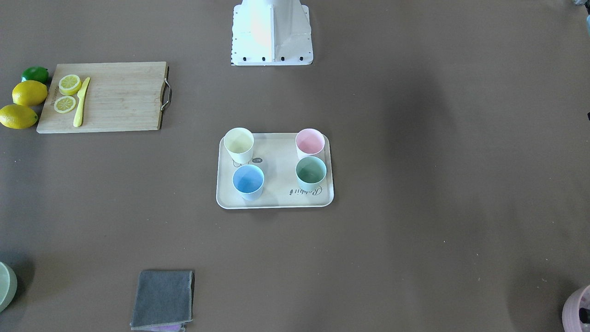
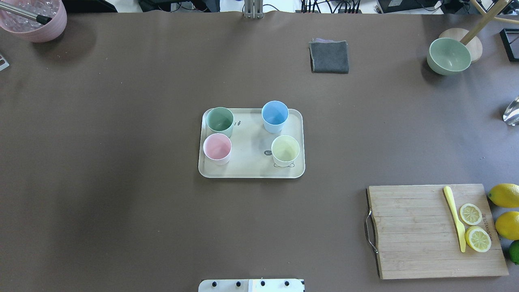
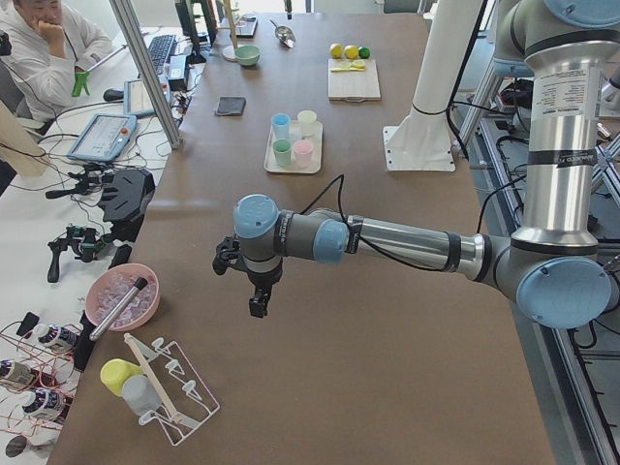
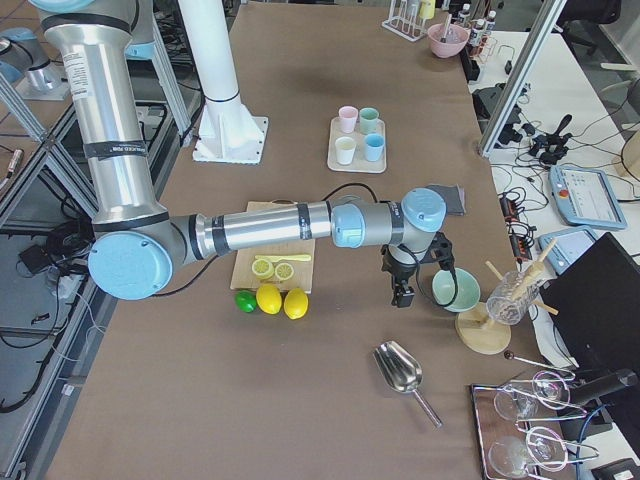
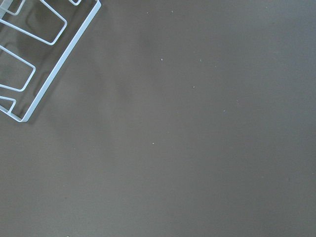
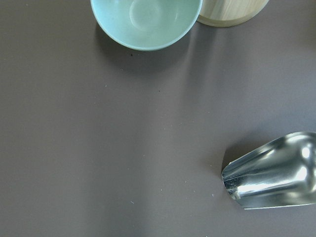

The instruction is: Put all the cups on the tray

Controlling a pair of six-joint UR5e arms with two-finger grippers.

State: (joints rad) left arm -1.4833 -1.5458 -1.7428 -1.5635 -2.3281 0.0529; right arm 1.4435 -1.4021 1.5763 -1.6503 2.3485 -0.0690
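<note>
The cream tray (image 2: pixel 251 165) with "Rabbit" script lies at the table's middle. On it stand a green cup (image 2: pixel 219 120), a blue cup (image 2: pixel 275 114), a pink cup (image 2: pixel 217 147) and a pale yellow cup (image 2: pixel 285 149), all upright. The tray (image 1: pixel 276 199) and its cups also show in the front-facing view. My left gripper (image 3: pixel 257 306) hangs over bare table far from the tray, seen only in the exterior left view. My right gripper (image 4: pixel 402 296) hangs near the green bowl, seen in the exterior right view. I cannot tell whether either is open or shut.
A wooden cutting board (image 2: pixel 413 231) with lemon slices and a yellow knife lies at the near right, lemons and a lime beside it. A grey cloth (image 2: pixel 329 56), a green bowl (image 2: pixel 448 56), a pink bowl (image 2: pixel 34 18), a metal scoop (image 6: pixel 276 173) and a clear rack (image 5: pixel 29 59) lie around the edges.
</note>
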